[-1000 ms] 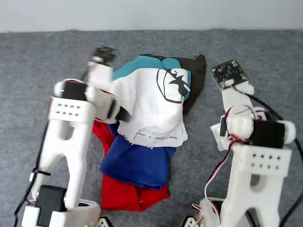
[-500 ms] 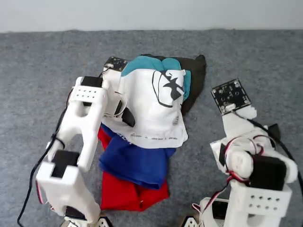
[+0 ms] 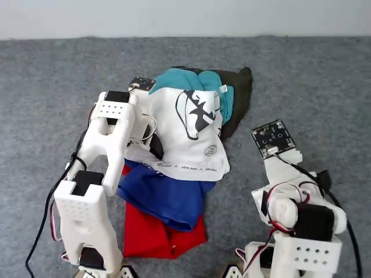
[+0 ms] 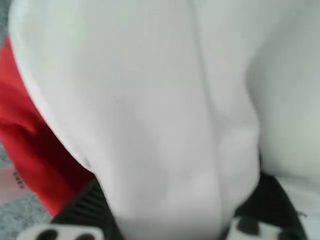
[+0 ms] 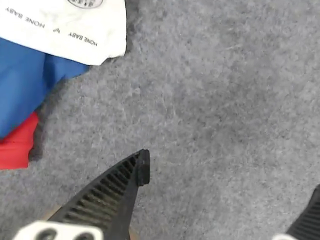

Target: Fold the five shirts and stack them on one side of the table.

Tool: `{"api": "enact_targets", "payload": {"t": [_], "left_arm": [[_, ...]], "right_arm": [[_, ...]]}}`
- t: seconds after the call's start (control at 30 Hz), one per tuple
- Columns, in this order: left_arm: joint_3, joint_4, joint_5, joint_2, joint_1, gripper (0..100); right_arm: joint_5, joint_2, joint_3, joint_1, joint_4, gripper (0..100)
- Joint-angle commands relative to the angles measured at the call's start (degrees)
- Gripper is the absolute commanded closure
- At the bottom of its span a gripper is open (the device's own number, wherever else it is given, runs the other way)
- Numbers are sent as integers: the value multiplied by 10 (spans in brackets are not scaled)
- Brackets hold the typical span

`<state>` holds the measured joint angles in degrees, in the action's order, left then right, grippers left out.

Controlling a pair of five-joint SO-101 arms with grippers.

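As the left hand (image 4: 177, 215) has been pushed into the white shirt (image 3: 191, 139), that shirt has been bunched leftward atop the pile (image 3: 165, 202) mid-surface (image 3: 301, 75); whether it is clamped cannot be told. The right hand (image 5: 229, 180), jaws apart, has been drawn back. Nothing is folded yet.

you are looking down as the white shirt (image 3: 188, 136) is covering most of the teal shirt (image 3: 174, 78), dark shirt (image 3: 240, 92) and blue shirt (image 3: 162, 197), which is hiding part of the red shirt (image 3: 153, 237). one finger (image 5: 315, 215) of the right gripper (image 5: 225, 200) is getting cut off by the frame edge.
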<state>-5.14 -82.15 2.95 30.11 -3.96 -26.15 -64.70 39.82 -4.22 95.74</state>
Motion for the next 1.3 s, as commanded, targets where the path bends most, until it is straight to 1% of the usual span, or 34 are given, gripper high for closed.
{"api": "enact_targets", "payload": {"t": [0.0,0.07,0.17,0.2,0.23,0.33,0.43,0.5,0.57,0.7,0.9,1.07,1.17,1.27], "left_arm": [[0,-4,8,14,3,800],[0,-4,13,12,6,847],[0,-8,55,12,12,938],[0,-14,69,12,12,976],[-1,-29,80,12,12,992],[-27,-92,83,12,12,987],[-86,-156,82,12,18,987],[-131,-178,82,12,33,987],[-167,-183,81,12,62,987],[-196,-183,81,12,139,987],[-231,-183,82,12,276,987],[-285,-183,84,12,388,987],[-333,-183,84,12,442,987],[-377,-183,82,12,480,987]], "right_arm": [[-2,-19,1,-3,-12,523],[-2,-25,1,-3,-12,523],[-2,-31,2,-3,-12,523],[-2,-32,2,-3,-12,523],[-2,-32,2,-4,-12,523],[-2,-32,2,-4,-12,523],[-2,-32,2,-4,-12,523],[-2,-32,3,-4,-12,523],[-2,-32,3,-4,-12,523],[-2,-32,3,-4,-12,523],[-2,-31,4,-4,-12,523],[-2,-28,4,-4,-12,523],[-2,-27,4,-4,-12,523],[-2,-29,31,-4,-28,523]]}}
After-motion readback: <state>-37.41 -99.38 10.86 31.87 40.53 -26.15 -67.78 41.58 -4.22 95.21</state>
